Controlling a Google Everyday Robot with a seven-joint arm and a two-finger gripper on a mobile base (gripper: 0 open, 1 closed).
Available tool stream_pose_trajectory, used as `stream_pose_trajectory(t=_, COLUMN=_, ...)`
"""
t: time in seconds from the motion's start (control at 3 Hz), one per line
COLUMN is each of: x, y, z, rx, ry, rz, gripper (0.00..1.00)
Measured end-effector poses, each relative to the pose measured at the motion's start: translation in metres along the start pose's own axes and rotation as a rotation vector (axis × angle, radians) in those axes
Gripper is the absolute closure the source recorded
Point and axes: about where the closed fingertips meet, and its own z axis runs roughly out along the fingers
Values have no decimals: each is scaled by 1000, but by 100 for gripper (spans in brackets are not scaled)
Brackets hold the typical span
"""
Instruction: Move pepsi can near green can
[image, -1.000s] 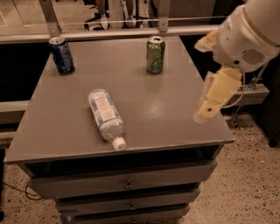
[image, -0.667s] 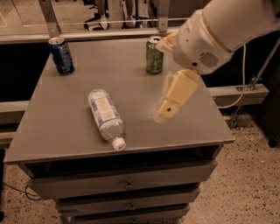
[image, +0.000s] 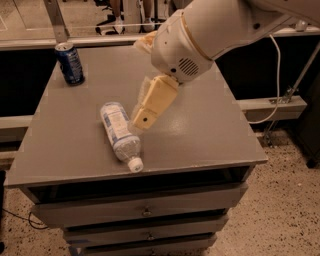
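Observation:
The pepsi can (image: 70, 63), dark blue with a silver top, stands upright at the far left corner of the grey table (image: 210, 135). The green can is hidden behind my arm at the far middle of the table. My gripper (image: 141, 118) hangs from the big cream wrist over the middle of the table. It points down and to the left, well to the right of the pepsi can and just right of a lying clear plastic bottle (image: 119, 131).
The clear plastic bottle lies on its side near the front left, its white cap toward the front edge. Drawers (image: 145, 212) sit under the tabletop. A white cable (image: 272, 75) hangs at the right. A rail (image: 30, 42) runs behind the table.
My arm has swung left from the table's right edge to over its middle. It now covers the green can, which showed before. The cans and bottle have not moved.

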Motion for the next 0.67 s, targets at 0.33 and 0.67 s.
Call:
stream_pose_trajectory(t=0.33, x=-5, y=-8, z=13, rx=12, ry=-29, rz=-13, gripper=0)
stream_pose_trajectory(t=0.67, x=-10, y=-33, z=44, rx=28, ry=-76, rz=-31, gripper=0)
